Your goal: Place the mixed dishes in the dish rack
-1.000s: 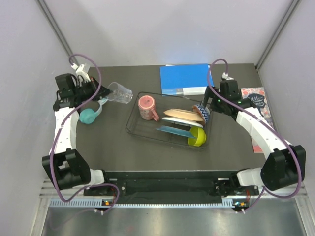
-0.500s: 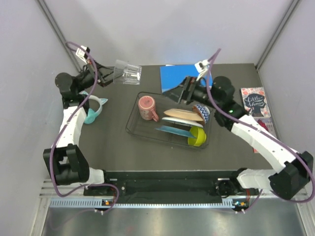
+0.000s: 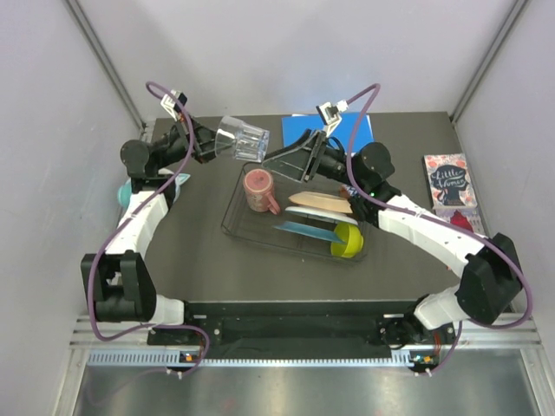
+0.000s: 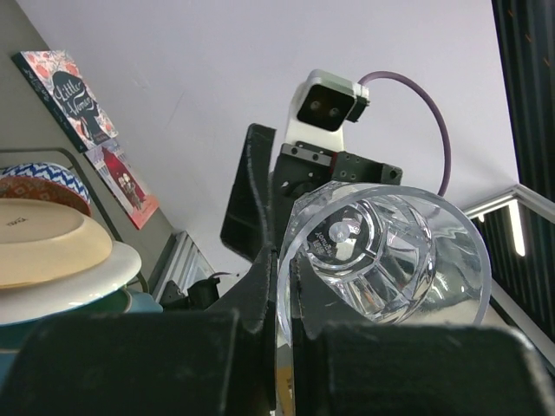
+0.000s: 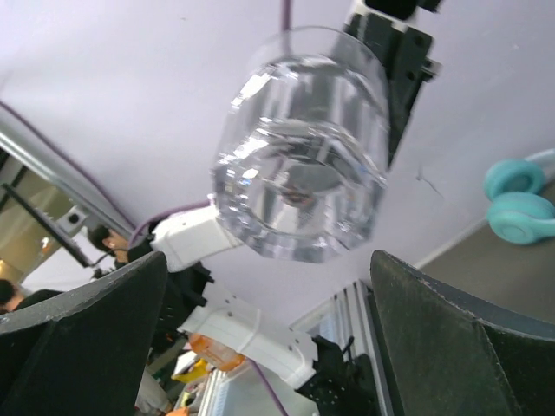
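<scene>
Left claw (image 3: 211, 144) raised, clamped on sideways clear cup (image 3: 242, 140), right claw (image 3: 276, 157) spread wide, level, facing cup's base.

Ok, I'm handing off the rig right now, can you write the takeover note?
Left end effector: shut on the clear cup, held sideways in the air near the dish rack's far left corner.
Right end effector: open, facing the cup's base, gripping nothing.
Done: pink mug, peach plate, white plate, teal plate and yellow-green bowl are in the rack.
Left to do: get the cup into the rack.
</scene>
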`<action>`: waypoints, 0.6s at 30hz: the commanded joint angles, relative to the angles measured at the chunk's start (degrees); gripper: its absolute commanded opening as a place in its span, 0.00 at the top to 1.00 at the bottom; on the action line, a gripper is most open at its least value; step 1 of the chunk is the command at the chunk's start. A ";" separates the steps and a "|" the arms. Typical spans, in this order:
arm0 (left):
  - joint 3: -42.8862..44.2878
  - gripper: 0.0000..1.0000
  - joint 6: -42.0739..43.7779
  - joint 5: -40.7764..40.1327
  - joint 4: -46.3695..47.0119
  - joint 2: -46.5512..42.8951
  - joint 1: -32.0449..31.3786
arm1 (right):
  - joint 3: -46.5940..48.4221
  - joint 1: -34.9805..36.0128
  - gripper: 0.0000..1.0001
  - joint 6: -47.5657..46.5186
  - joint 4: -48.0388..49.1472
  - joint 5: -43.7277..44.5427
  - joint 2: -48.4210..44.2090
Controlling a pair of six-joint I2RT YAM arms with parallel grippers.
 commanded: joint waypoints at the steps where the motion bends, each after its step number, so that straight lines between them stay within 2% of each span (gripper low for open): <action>1: -1.23 1.00 1.46 -2.18 2.19 -0.55 -0.36 | 2.00 0.55 0.00 5.10 12.61 -1.40 1.76; 13: -4.91 1.00 10.87 -2.18 -6.87 -3.27 -0.80 | 4.72 1.17 0.00 2.64 7.61 0.53 4.74; 18: -6.67 1.00 13.86 -2.44 -10.38 -5.20 -3.43 | 5.60 1.17 0.00 2.65 7.43 1.06 6.06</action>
